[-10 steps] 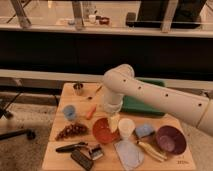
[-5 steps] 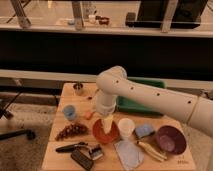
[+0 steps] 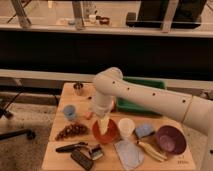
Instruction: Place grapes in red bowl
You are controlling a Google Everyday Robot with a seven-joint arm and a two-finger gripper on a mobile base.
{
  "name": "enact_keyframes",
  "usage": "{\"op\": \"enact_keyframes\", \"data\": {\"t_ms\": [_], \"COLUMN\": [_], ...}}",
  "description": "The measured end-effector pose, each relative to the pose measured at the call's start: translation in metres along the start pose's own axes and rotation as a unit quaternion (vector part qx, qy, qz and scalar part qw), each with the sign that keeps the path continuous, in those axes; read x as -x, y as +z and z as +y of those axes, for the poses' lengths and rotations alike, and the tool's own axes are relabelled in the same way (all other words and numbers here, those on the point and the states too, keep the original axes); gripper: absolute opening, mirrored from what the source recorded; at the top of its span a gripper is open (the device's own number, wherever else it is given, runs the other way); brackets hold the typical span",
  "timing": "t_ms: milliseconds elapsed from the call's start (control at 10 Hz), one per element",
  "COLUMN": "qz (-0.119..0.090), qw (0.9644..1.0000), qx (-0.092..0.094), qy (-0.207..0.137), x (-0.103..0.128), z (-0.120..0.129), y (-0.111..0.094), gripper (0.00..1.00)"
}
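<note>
Our gripper has swung leftward to hang over the red bowl; how wide it stands we cannot tell. The grapes lie unmoved on the table, at the bowl's nine o'clock, so we judge the pickup still ahead.

Wooden table carries: grapes front-left, red bowl just beside them, white cup, purple bowl right, green tray at back, metal cup, grey cloth. My gripper hangs over the red bowl.
</note>
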Motion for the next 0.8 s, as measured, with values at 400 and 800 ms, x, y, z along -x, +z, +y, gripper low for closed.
{"op": "enact_keyframes", "data": {"t_ms": [400, 800], "qz": [-0.006, -0.013], "qw": [1.0000, 0.9997], "qx": [0.004, 0.013], "qy": [-0.007, -0.012], "x": [0.013, 0.024], "z": [-0.001, 0.002], "y": [0.007, 0.015], "gripper": [0.80, 0.80]}}
